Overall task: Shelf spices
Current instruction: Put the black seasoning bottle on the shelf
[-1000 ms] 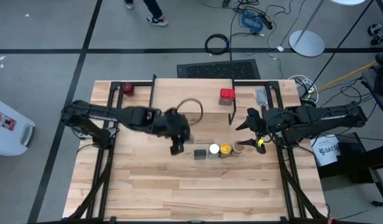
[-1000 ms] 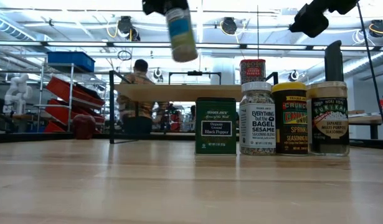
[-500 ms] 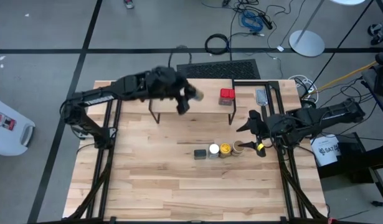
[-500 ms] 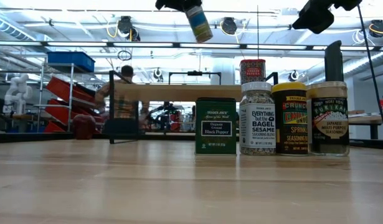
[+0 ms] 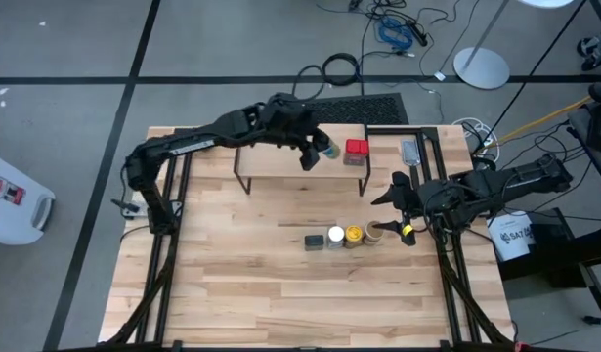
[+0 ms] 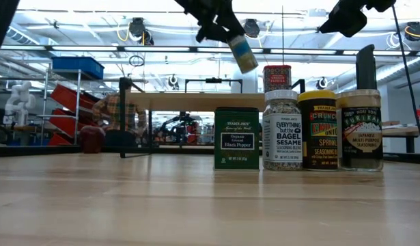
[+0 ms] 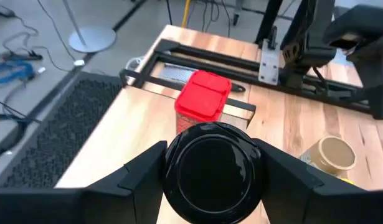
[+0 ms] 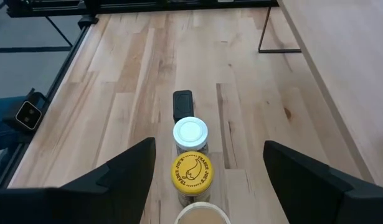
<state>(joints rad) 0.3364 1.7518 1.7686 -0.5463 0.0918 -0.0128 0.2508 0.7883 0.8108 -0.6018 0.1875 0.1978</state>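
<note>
My left gripper (image 5: 310,154) is shut on a dark-capped spice jar (image 6: 244,53), which it holds tilted in the air over the shelf (image 5: 280,161), beside the red square tin (image 5: 356,149) that stands on the plank. Several spices stand in a row on the table: a dark tin (image 6: 237,138), a white-capped jar (image 6: 283,130), a yellow-topped jar (image 6: 317,130) and a tan-topped jar (image 6: 362,130). My right gripper (image 5: 396,210) hangs open above the row's right end, its fingers (image 8: 135,174) wide apart and touching nothing. My left gripper pinches the jar by its two sides, just below the dark cap (image 7: 213,168), between its two fingers (image 7: 138,180). The cap faces back toward the wrist. The fingers slant downward from the table's left. The jar is tilted, its bottom end (image 6: 248,65) lowest and clear of the shelf.
A small dark-red round object (image 5: 200,139) lies at the table's far left corner. Black frame rails (image 5: 168,244) run along both sides of the table. A person (image 6: 117,113) sits in the room beyond. Bare wood lies at the near side of the table (image 5: 300,303).
My left gripper has carried the jar from above the table, left of the row, toward the far edge. It then went right over the shelf toward the red tin, rising a little. The jar has tipped from nearly upright to slanted. My right arm has kept still.
</note>
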